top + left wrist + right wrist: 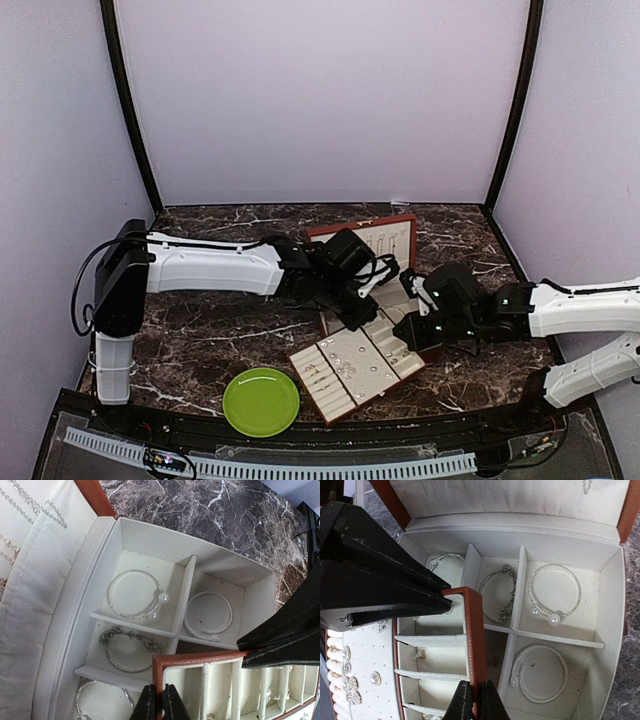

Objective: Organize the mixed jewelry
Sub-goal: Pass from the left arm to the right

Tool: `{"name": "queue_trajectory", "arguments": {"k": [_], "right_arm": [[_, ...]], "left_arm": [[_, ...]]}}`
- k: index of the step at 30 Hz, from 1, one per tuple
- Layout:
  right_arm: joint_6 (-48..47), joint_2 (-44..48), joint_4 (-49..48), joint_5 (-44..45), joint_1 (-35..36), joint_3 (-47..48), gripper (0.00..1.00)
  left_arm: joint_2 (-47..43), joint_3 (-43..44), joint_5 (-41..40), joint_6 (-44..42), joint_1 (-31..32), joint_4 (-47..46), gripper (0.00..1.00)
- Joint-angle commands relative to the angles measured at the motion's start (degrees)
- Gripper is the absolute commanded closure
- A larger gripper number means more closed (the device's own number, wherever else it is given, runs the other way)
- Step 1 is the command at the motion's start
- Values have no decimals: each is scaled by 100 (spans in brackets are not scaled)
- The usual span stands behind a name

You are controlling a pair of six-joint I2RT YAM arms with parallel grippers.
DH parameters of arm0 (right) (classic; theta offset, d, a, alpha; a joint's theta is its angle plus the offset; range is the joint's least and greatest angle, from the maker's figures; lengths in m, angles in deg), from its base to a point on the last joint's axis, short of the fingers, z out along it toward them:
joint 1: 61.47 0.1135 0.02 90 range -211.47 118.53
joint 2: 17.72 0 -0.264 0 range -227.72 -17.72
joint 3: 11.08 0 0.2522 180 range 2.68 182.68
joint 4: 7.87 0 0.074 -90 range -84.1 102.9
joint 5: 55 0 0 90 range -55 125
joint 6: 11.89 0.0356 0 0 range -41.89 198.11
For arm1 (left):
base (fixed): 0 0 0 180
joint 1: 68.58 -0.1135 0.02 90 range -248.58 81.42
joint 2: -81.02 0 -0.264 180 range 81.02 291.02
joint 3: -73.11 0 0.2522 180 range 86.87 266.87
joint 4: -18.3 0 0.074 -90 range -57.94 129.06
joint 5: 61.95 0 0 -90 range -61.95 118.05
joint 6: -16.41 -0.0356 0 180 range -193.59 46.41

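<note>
The cream-lined tray with reddish-brown edges (352, 368) is held by both grippers over the open reddish-brown box (366, 237). My left gripper (159, 702) is shut on the tray's rim (200, 658) near a corner. My right gripper (473, 700) is shut on the tray's side rim (474, 630). Silvery jewelry lies in the box's compartments: a pearl-tipped bangle (135, 595), a plain bangle (209, 615) and a chain bracelet (127, 650). Small studs sit on the tray's pad (350, 680). Thin chains hang in the lid (35, 505).
A green plate (261, 401) stands on the dark marble table (200, 340) at the front, left of the tray. The box's upright lid is behind the grippers. Purple walls enclose the table on three sides.
</note>
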Motion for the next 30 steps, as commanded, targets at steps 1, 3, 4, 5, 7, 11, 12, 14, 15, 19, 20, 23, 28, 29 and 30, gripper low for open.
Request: {"name": "queue_trajectory", "arguments": {"k": [1,3,4,5,7,11,12,14,15,19,20,23,28,29,30], "right_arm": [[-90,117,305,796,-4,282,100],[-115,118,381,906,-15,304,100],[-121,111,427,948,-19,320,100],[-120,119,471,983,-27,338,100],[-107,132,538,1026,-51,360,100],[-108,183,612,1053,-156,378,100],[-116,187,627,1045,-198,377,100],[-146,188,656,991,-292,372,100],[-172,188,671,956,-357,365,100],[-293,164,767,724,-662,353,100],[-330,166,807,683,-734,361,100],[-448,217,958,545,-931,387,100],[-694,324,1286,374,-1254,503,100],[-738,346,1352,363,-1308,525,100],[-778,372,1400,351,-1364,536,100]], "left_arm": [[-6,198,220,267,-93,-301,88],[-7,206,191,286,-108,-401,82],[-8,221,174,286,-118,-434,79],[-9,234,150,292,-127,-461,75],[-2,273,121,296,-150,-484,69],[-12,352,126,266,-179,-496,65],[-19,366,137,254,-181,-493,63],[-44,386,152,219,-181,-487,60],[-74,378,148,198,-181,-488,59],[-257,390,156,198,-190,-491,53],[-330,383,161,209,-190,-494,51],[-605,273,174,262,-190,-585,47],[-1223,-180,175,537,-285,-794,44],[-1348,-315,198,621,-329,-859,43],[-1477,-456,239,718,-374,-931,43]]}}
